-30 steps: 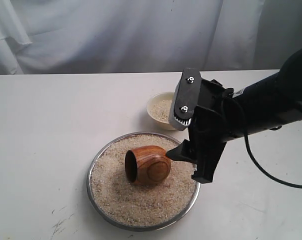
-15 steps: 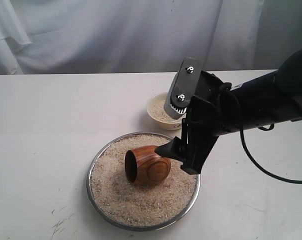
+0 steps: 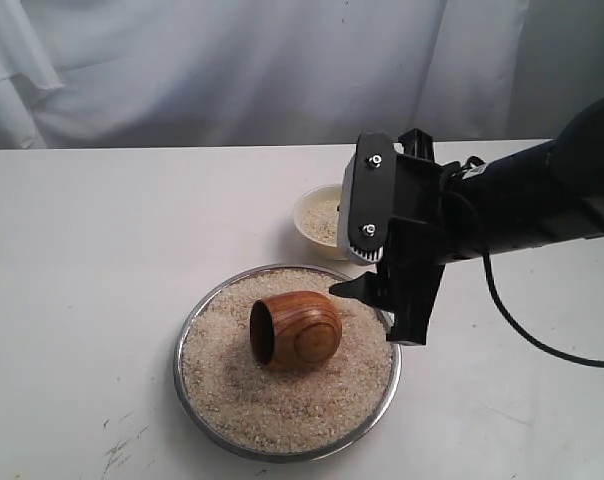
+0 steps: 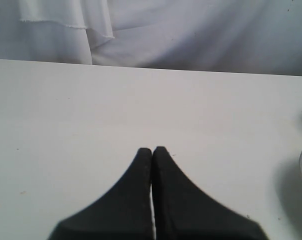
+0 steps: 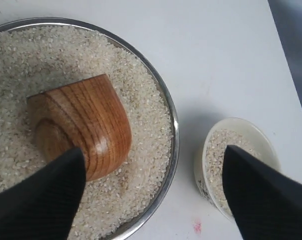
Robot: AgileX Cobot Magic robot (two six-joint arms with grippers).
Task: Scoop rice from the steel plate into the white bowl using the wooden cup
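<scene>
Two pincers: your right pincer (image 3: 370,315), released, hangs at three o'clock of the reddish-brown wooden cup (image 3: 297,330) lying sideways on beige rice (image 3: 272,400) in the round steel plate (image 3: 179,350); your left pincer (image 4: 152,150) is clenched.

White table (image 3: 102,250) — faintly scuffed; pale draped curtain (image 3: 232,70) hangs behind it.

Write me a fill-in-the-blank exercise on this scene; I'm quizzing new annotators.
1. The cup lies on its ___ in the rice on the plate.
2. Inside the bowl there is some ___.
3. The right fingers stand ___, gripping nothing.
4. The left fingers are ___ above the bare table.

Missing words: side; rice; open; shut
</scene>
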